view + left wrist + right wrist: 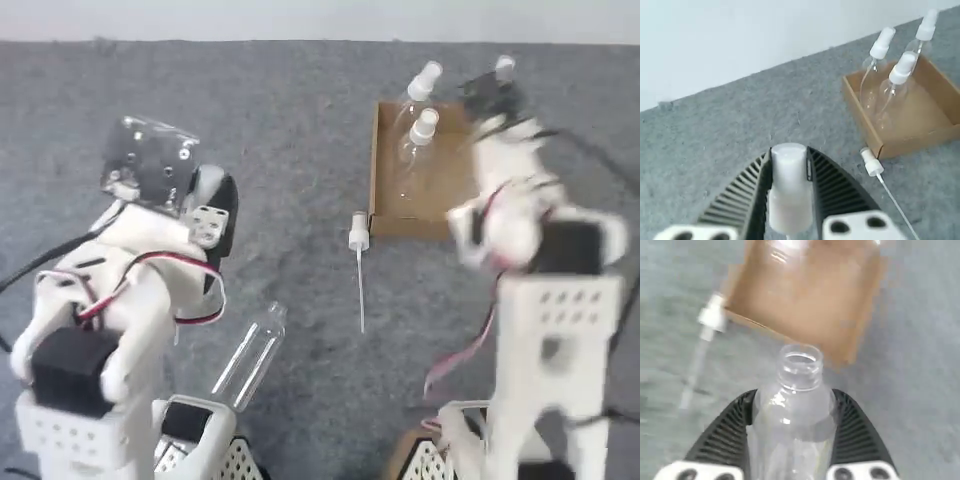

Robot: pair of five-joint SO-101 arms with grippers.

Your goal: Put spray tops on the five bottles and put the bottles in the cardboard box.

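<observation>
Item 1: left claw, clamped on a white spray top.
Item 2: right claw, clamped on an open-necked bottle.
Item 3: second uncapped bottle, lying on the counter, lower centre of the high view.
Item 4: loose spray top, centre, just beside the cardboard box, upper right.
Item 5: three capped bottles, two standing inside that box; I could not tell whether the farthest did.
I judged three cappings done, with two cappings and at least two boxings left.
</observation>
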